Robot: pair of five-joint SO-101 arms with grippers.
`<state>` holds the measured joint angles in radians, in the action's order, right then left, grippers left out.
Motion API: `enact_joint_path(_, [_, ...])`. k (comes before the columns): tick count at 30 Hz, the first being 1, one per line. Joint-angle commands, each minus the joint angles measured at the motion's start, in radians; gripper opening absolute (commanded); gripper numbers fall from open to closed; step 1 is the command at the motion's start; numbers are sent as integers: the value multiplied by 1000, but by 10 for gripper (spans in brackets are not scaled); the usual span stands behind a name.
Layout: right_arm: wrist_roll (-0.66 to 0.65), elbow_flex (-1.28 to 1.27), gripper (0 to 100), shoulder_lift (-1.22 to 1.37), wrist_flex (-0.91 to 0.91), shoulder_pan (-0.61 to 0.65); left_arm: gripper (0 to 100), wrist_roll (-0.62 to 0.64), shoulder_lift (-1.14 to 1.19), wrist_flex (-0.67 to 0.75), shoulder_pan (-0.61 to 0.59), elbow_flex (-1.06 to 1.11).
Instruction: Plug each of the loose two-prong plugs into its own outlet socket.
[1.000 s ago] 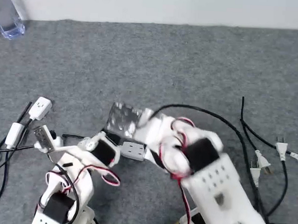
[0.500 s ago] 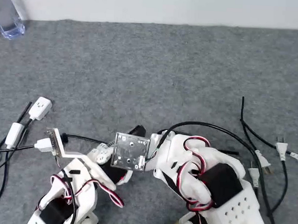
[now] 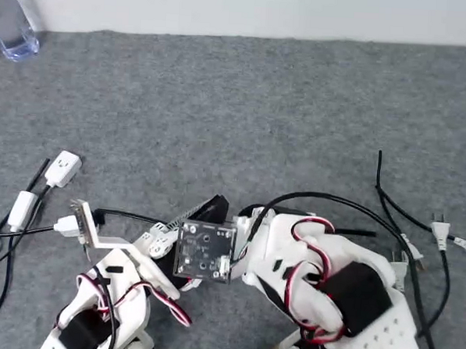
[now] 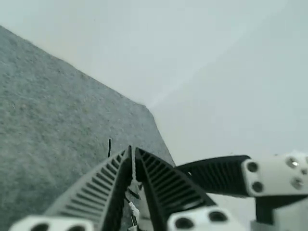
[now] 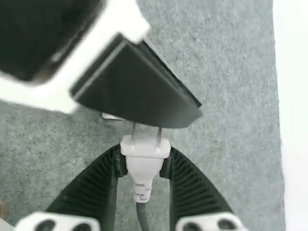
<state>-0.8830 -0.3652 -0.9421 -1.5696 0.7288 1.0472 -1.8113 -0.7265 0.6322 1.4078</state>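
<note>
**Right gripper (image 5: pixel 144 152) clamped on a white two-prong plug (image 5: pixel 144 161), over the grey desk (image 5: pixel 231 72).**

From the right wrist, the plug sits square between the black fingers with its cord trailing back. Its prongs point at a black wedge on the other arm, tips right at its edge; whether they touch, I can't tell. Over to the left wrist: the left gripper (image 4: pixel 133 152) has its fingers pressed together to a thin slit, and the right arm's ribbed black finger juts in just beside it. From above, a square board (image 3: pixel 205 251) on the wrist covers the spot where the two arms meet. The high view adds the wider picture: white outlet sockets (image 3: pixel 61 168) lie at the left of the desk, and loose plugs (image 3: pixel 439 230) on black cords sit well apart at the right edge.
</note>
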Motion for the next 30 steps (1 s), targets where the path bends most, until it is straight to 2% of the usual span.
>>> enact_joint_path(1, [21, 98, 8, -5, -1, 30, 13, -9, -11, -3, 9, -10])
enact_joint_path(11, [26, 97, 8, 33, 24, 18, 13, -9, -11, 3, 5, 12])
enact_joint_path(18, [-18, -31, 8, 128, 176, -99, 13, -11, -11, 52, 3, 12])
enact_joint_path(30, [-17, -6, 8, 156, 231, -67, 13, -11, -11, 49, 3, 18])
